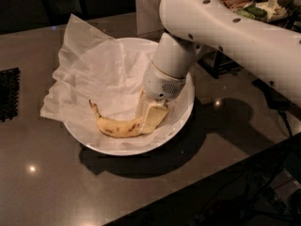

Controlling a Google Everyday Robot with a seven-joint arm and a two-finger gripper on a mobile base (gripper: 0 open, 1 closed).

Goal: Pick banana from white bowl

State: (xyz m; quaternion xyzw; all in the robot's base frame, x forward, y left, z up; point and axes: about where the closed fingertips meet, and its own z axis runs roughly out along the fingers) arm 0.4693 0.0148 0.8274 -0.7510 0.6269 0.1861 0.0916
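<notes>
The gripper point(149, 114) stands low inside the white bowl point(131, 150), pinching, as it seems, the right end of the banana point(117, 126), which lies on the tissue paper point(94, 69) with its long axis running leftward from the gripper to the stem.

A dark grey, glossy counter point(56, 182) fills most of the view, with small bright reflections of light near its front left corner and toward its right edge. The gripper point(150, 122) is over its middle. A black grid point(8, 95) lies at the left edge and a heap of packets point(256, 4) crowds the far right corner. Beyond the far edge the room is dark, and past the near right edge dim cables point(263, 192) lie on a shadowed floor.
</notes>
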